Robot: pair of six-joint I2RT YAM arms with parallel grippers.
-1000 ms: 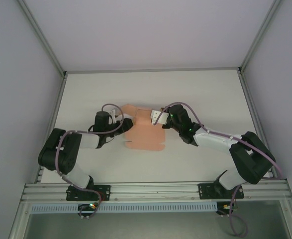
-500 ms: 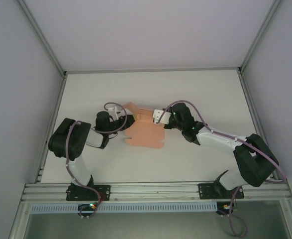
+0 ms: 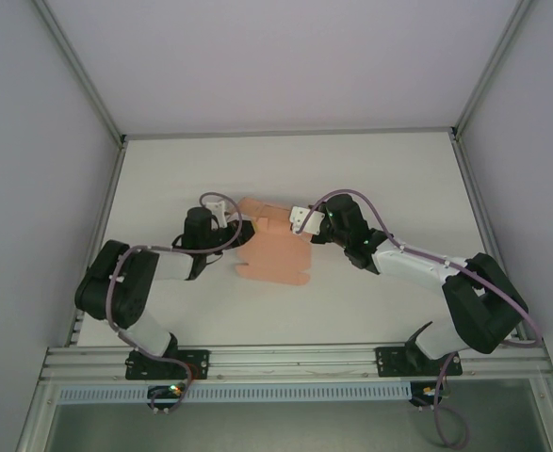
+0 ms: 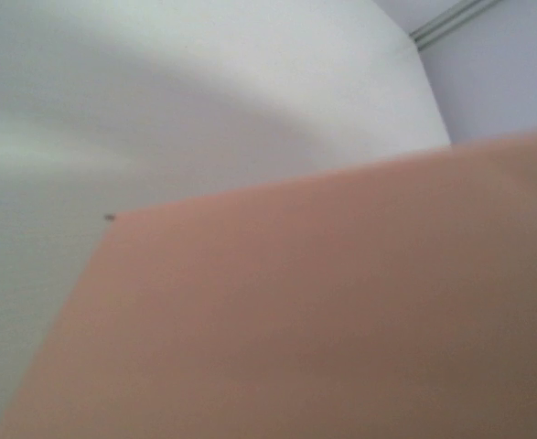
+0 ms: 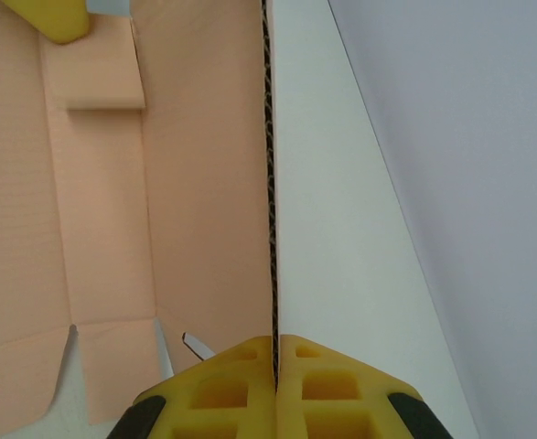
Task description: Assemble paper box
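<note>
The paper box (image 3: 274,254) lies unfolded mid-table (image 3: 370,169) between the arms. The right pincer (image 5: 274,355) pinches a raised flap's edge; whether the left pincer (image 3: 225,224) grips cannot be told. Uneven pulling could crease or tear the thin card.

The paper box (image 3: 274,254) lies on the middle of the table (image 3: 370,169), between the arms. The left gripper (image 3: 229,224) is at its far-left corner, perhaps touching. The right gripper (image 3: 300,219) pinches its far-right flap.

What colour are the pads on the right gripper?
Yellow. Clearest in the right wrist view, where the right gripper pinches the paper box edge between its pads.
</note>
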